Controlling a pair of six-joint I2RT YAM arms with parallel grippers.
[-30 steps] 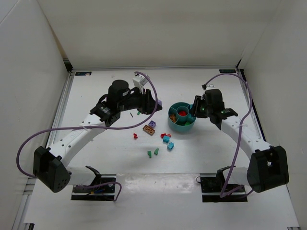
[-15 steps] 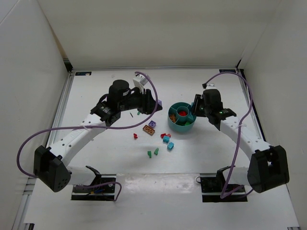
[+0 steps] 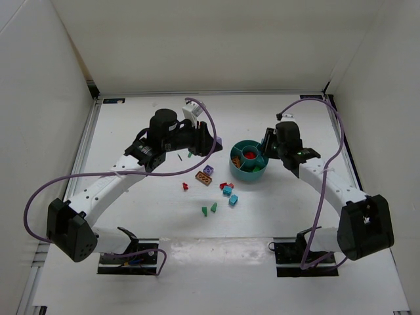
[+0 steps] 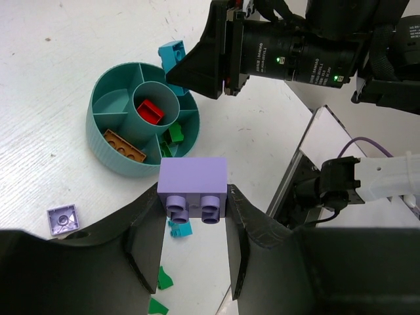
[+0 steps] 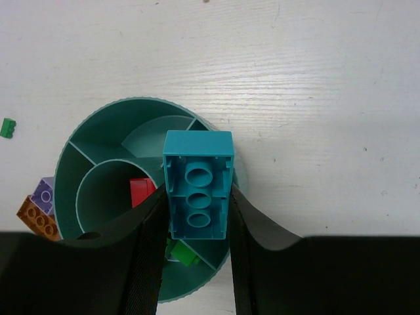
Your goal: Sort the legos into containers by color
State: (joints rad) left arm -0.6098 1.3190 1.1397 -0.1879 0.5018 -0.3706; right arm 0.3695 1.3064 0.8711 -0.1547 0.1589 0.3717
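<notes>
Left gripper (image 4: pixel 192 220) has a purple brick (image 4: pixel 192 184) pinched between its fingers, bottom centre of frame. Behind it, left of centre, sits the teal bowl (image 4: pixel 98 147): red brick (image 4: pixel 150 111) in the middle cup, orange brick (image 4: pixel 124 146) and green brick (image 4: pixel 174 136) in separate outer compartments. Right gripper (image 4: pixel 187 65) comes in from the top right with a teal brick (image 4: pixel 172 54) at its tip.

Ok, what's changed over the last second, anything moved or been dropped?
The right gripper, shut on the teal brick, has edged a little to the left, further in over the bowl. Nothing was taken hold of or let go. The left gripper with its purple brick, the bowl and the loose bricks stayed put.
</notes>
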